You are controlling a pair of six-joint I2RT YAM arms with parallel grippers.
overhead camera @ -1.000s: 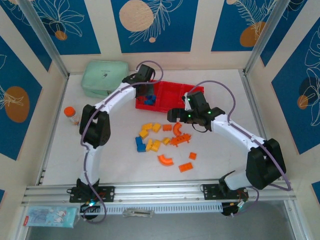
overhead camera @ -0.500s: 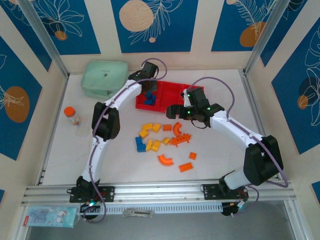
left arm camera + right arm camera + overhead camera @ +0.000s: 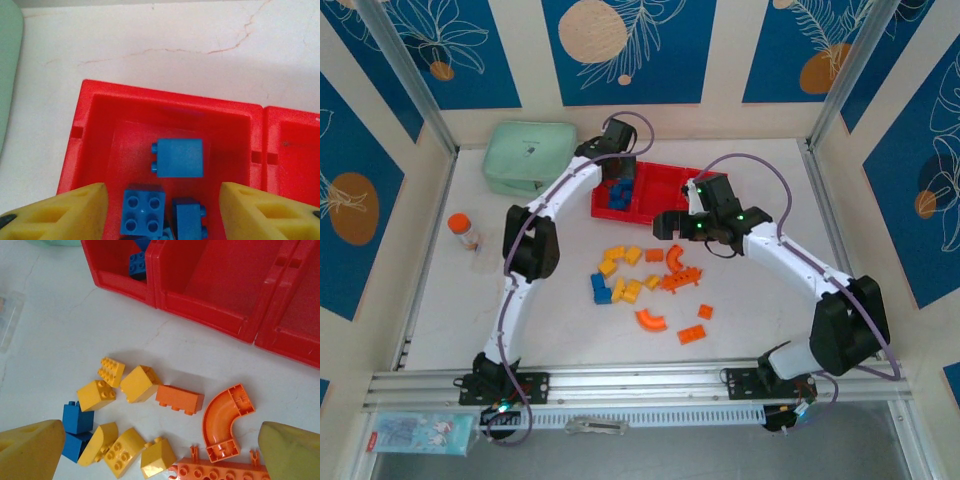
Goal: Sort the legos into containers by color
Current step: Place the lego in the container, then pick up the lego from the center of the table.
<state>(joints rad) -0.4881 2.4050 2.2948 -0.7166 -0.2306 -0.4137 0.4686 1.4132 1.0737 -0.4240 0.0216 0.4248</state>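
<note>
Legos (image 3: 178, 158) directly under L gripper (image 3: 162, 202)

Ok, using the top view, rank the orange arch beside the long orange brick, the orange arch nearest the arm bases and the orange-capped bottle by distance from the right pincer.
1. The orange arch beside the long brick: just on the near side of the right pincer.
2. The orange arch nearest the bases: farther toward the near edge.
3. The orange-capped bottle: far off to the left.

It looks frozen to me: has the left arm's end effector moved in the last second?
Yes. The left end effector shifted slightly toward the back wall, still over the red tray.
</note>
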